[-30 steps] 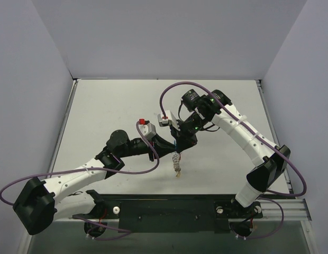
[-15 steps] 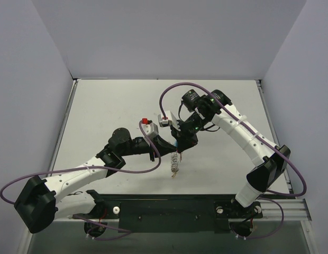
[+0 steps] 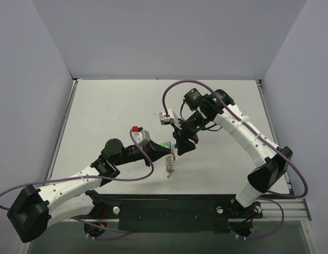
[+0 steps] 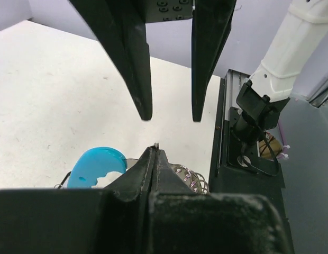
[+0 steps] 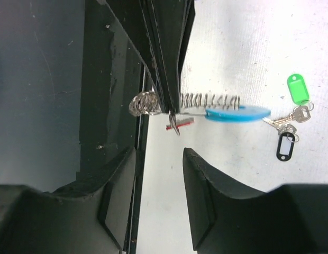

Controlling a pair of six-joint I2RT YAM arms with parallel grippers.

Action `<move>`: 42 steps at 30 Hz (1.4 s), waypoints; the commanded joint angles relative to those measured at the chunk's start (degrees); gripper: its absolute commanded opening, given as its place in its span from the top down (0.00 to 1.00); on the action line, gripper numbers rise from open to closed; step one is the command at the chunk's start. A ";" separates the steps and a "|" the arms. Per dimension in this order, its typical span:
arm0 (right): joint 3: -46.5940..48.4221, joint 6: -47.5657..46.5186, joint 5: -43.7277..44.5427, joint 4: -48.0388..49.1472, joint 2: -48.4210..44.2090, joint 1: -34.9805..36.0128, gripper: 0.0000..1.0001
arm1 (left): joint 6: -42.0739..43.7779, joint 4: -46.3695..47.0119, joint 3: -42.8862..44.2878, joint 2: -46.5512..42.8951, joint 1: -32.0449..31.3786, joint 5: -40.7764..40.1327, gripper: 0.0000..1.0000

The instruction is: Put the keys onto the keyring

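I've got the left gripper [image 5: 172, 108] pinched shut on the keyring [image 5: 206, 100], near the middle of the table [image 5: 248, 42]. It's a silvery coiled chain, and its long axis runs straight across my right wrist view. The curved light-blue tag [image 5: 238, 112] sits at the end pointing toward the keys [image 5: 291, 117], which lie nearby with their green tag [image 5: 298, 88] and black tag [image 5: 285, 146]. My right gripper [image 5: 160, 153] is partly open and empty just beside the coil, touching nothing.
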 commanded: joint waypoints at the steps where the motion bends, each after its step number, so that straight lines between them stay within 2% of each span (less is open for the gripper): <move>1: -0.39 -0.28 -4.48 -1.62 -3.65 -2.94 0.62 | -3.04 14.30 -2.58 -4.03 -0.15 -5.10 1.00; 12: -2.76 -0.11 -11.77 -0.48 -5.06 -8.04 0.58 | -8.23 33.12 -9.35 -5.70 0.03 -14.58 1.00; 19: 3.03 9.46 -16.00 1.53 -2.16 -9.63 0.58 | -11.57 42.17 -9.27 -3.95 1.35 -17.50 1.00; 24: 3.39 21.58 -16.45 10.92 -1.98 -7.96 0.58 | -14.21 45.25 -8.91 -2.10 1.52 -17.06 1.00; 28: 3.21 25.64 -11.96 16.38 -2.24 -5.68 0.58 | -15.61 46.58 -8.83 -1.31 1.61 -16.79 1.00; 33: 5.58 26.00 -11.43 17.71 -0.84 -4.79 0.59 | -16.41 46.75 -8.65 -1.57 1.61 -16.00 1.00; 42: 4.18 23.45 -12.66 17.54 -0.84 -4.09 0.65 | -16.94 46.49 -8.30 -1.40 1.61 -15.39 1.00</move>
